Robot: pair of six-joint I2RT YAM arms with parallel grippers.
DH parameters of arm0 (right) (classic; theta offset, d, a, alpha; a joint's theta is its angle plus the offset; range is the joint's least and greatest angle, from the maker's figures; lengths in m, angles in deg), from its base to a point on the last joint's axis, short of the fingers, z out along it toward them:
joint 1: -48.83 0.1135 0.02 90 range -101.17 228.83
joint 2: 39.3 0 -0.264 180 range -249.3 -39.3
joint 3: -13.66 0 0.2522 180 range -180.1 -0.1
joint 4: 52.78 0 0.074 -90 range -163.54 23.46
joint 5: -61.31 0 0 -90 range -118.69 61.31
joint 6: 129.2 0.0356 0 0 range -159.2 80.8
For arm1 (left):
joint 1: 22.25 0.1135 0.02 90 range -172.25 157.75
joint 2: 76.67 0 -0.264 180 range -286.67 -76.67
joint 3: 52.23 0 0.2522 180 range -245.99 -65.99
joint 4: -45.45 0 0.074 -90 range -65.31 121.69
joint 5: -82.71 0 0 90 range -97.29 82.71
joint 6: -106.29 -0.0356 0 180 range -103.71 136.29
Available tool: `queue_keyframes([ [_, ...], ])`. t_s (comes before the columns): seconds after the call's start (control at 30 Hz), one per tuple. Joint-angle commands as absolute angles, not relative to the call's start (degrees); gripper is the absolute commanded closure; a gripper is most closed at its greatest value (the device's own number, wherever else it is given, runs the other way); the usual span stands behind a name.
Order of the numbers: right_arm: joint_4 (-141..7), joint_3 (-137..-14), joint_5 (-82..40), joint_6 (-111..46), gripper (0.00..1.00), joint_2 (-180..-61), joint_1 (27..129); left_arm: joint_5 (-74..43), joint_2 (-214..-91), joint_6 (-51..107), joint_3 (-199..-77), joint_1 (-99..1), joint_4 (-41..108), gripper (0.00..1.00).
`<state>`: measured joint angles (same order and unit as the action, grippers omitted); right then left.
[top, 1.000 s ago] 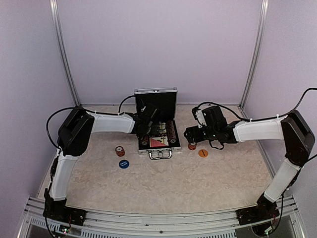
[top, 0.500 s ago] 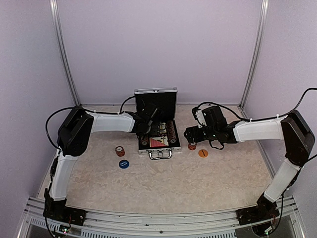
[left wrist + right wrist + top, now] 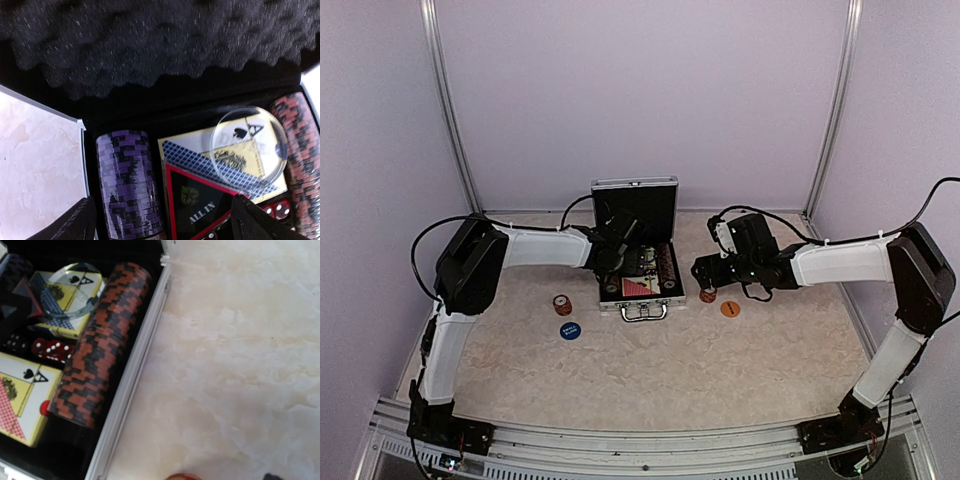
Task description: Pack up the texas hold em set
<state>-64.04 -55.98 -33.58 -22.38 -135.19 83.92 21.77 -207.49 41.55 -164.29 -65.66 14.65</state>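
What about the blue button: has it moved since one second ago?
No. The blue button keeps its spot left of the case handle.

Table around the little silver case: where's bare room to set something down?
The wide stretch of table between the case and the arm bases is bare. Crowded: left of the case, a chip stack and blue button; right of it, the right gripper, another stack and orange button.
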Motion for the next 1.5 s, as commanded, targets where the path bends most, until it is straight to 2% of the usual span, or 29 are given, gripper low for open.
queue_keyframes([
  [0.0,-63.4,-56.8,-33.4,-22.2,0.12,-135.4,83.6,23.6,-204.0,41.7,-164.9,-65.4,17.0,0.07],
  [0.3,-63.5,-57.1,-33.2,-22.2,0.12,-135.9,83.6,23.0,-194.8,43.2,-154.3,-67.4,23.8,0.07],
  [0.53,-63.5,-56.9,-33.3,-22.1,0.12,-135.6,83.6,27.4,-194.1,37.4,-154.8,-70.9,21.7,0.16],
  [0.83,-63.4,-56.7,-33.3,-22.1,0.12,-135.4,83.7,26.7,-195.5,33.9,-154.3,-71.7,16.5,0.40],
  [1.0,-63.4,-56.7,-33.2,-22.1,0.12,-135.4,83.6,25.2,-197.3,31.9,-153.5,-70.7,16.5,0.48],
  [1.2,-63.4,-56.7,-33.2,-22.1,0.12,-135.4,83.6,18.5,-200.1,28.6,-153.7,-68.6,17.8,0.49],
  [1.47,-63.4,-57.0,-33.2,-22.1,0.12,-135.7,83.6,8.4,-201.4,24.7,-155.1,-65.5,16.7,0.45],
])
